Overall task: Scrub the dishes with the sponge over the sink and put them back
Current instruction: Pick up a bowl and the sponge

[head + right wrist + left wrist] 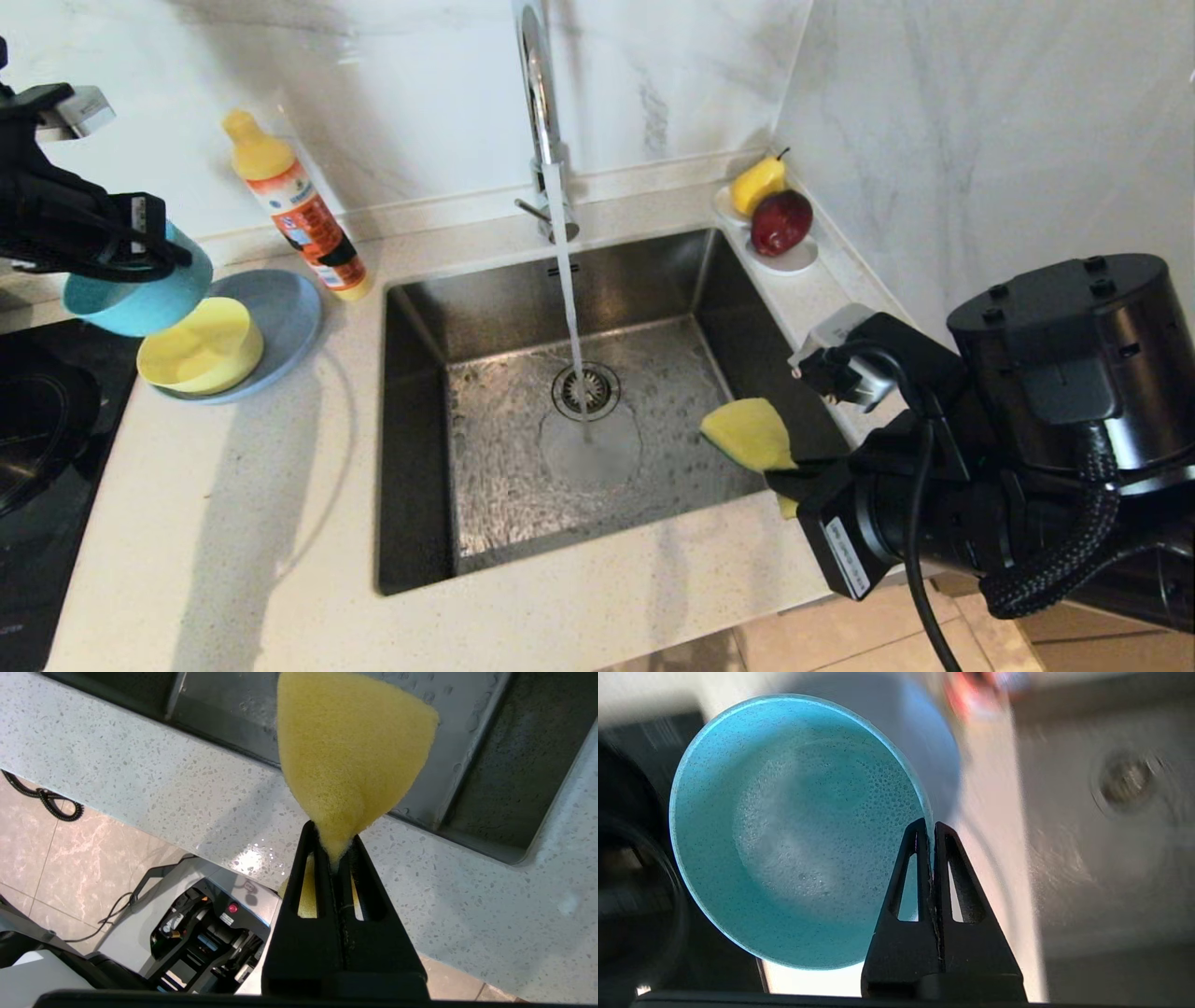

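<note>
From the head view, the left tool [154, 250] hangs above the far left of the counter [280, 523], clamped on the rim of the teal-blue bowl [140, 297], which is lifted clear over the pale yellow bowl [201, 347]. That yellow bowl sits on the grey-blue plate [285, 322], just left of the orange detergent bottle [299, 210]. Water runs from the faucet [540, 103] into the sink [485, 448], landing near the drain [586, 390]. At the sink's near right edge the right tool [789, 476] pinches the sponge [747, 434]. A white dish with fruit [780, 245] stands in the far right corner.

The left wrist view adds the teal-blue bowl's [794, 835] wet, beaded inside and the left tool's [930, 828] fingers pressed together on its thin rim.

The right wrist view shows the right tool [332, 842] squeezing the sponge [350, 751] into a folded wedge over the counter's [140, 784] edge, with tiled floor [28, 835] below.
</note>
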You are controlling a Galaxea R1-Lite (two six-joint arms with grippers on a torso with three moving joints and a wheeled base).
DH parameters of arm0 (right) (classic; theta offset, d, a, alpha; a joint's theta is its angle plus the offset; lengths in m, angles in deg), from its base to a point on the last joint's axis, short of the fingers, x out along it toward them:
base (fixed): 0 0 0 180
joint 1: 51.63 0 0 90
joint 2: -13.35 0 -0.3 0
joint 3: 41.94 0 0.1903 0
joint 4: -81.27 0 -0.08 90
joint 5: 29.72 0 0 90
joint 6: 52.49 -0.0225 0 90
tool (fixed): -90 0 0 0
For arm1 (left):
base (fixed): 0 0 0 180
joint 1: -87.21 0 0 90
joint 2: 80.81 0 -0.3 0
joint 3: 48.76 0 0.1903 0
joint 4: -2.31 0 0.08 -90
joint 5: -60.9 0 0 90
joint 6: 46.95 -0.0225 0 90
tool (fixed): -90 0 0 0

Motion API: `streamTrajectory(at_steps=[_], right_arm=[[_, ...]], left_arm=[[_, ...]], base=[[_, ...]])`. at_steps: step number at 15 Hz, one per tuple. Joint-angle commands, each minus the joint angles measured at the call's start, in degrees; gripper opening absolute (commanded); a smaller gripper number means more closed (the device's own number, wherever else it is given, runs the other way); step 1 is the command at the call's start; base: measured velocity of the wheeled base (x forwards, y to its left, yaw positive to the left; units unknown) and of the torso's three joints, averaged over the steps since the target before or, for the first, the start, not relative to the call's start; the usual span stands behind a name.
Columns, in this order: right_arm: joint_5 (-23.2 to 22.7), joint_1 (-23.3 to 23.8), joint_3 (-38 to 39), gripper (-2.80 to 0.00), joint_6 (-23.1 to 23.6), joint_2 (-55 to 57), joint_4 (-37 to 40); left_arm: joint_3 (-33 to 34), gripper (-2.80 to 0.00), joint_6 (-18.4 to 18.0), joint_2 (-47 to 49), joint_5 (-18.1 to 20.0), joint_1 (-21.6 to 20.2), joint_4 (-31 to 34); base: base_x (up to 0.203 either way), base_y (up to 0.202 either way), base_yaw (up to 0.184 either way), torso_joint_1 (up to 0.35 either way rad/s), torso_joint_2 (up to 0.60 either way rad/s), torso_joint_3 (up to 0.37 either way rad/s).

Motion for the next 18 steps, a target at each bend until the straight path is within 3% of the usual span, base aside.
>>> streamTrajectory(at_steps=[1,7,11,14,16,18], right_arm=[[0.09,0.71,0.02,-2.80,-0.03,0.36,-0.05],[-0.35,2.38,0.02,-2.80,-0.03,0.54,0.03],[-0.40,2.99,-0.07,-2.80,0.01,0.77,0.03],[-0.44,3.08,-0.07,-2.80,-0.03,1.32,-0.06],[-0.44,3.08,-0.07,-2.80,-0.03,1.33,-0.06],[-0.44,3.08,0.00,-2.80,-0.03,1.08,-0.06]], left_arm=[[5.05,-2.80,0.25,-6.25,0.34,0.40,3.73],[30.35,-2.80,-0.17,-18.36,-0.11,0.49,2.20],[46.92,-2.80,-0.24,-21.83,-1.92,0.63,-11.24],[54.26,-2.80,-2.13,-23.15,-3.45,0.73,-19.42],[55.75,-2.80,-2.43,-23.79,-3.39,0.73,-24.17],[58.25,-2.80,-2.47,-24.64,-3.35,0.85,-25.29]], base=[[0.000,0.000,0.000,0.000,0.00,0.000],[0.000,0.000,0.000,0.000,0.00,0.000],[0.000,0.000,0.000,0.000,0.00,0.000],[0.000,0.000,0.000,0.000,0.00,0.000],[0.000,0.000,0.000,0.000,0.00,0.000],[0.000,0.000,0.000,0.000,0.00,0.000]])
